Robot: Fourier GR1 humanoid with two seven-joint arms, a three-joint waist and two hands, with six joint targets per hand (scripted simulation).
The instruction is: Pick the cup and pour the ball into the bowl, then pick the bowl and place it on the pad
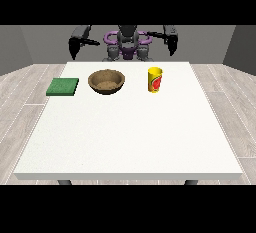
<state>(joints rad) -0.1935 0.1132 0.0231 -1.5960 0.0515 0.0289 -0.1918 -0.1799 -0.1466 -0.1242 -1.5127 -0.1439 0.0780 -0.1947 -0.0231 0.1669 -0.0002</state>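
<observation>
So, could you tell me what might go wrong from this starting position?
The yellow cup stands upright and apart from the brown bowl, so a ball poured from it might miss or bounce out. The green pad sits at the table's edge; a bowl placed off-centre could overhang it. Both hands are raised behind the table, so a hasty reach could topple the cup.
</observation>
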